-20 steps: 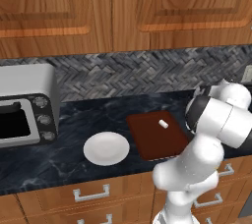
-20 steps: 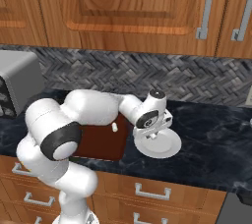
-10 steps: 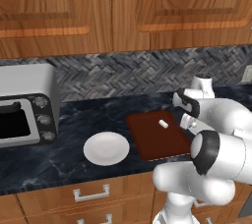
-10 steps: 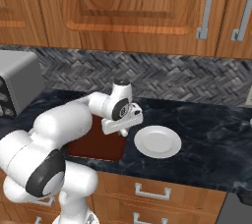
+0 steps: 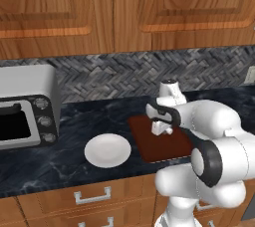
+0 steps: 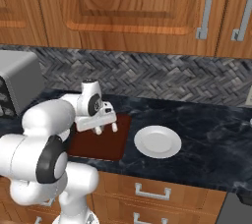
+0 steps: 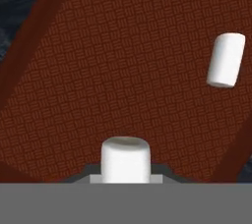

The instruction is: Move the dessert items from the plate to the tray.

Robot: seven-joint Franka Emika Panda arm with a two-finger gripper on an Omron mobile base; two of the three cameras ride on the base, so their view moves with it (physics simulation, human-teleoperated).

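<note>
My gripper (image 5: 161, 130) hangs just above the dark reddish-brown tray (image 5: 167, 146), shut on a small white marshmallow-like dessert item (image 7: 124, 156). That piece stands upright between the fingertips of the gripper (image 7: 125, 175) in the hand view. A second white dessert item (image 7: 225, 60) lies on its side on the tray (image 7: 113, 70), apart from the held one. The round white plate (image 5: 107, 150) sits left of the tray with nothing on it. From the right base view the gripper (image 6: 106, 129) is over the tray (image 6: 101, 145), with the plate (image 6: 157, 141) to its right.
A silver toaster oven (image 5: 25, 106) stands at the counter's left end, also seen as the toaster oven (image 6: 17, 88). A herringbone backsplash and wooden cabinets back the dark marble counter (image 5: 64, 121). Drawers run under the counter's front edge.
The arm has swung from the plate across to the tray, carrying a white piece in the shut gripper. The plate and the piece lying on the tray have stayed put.
</note>
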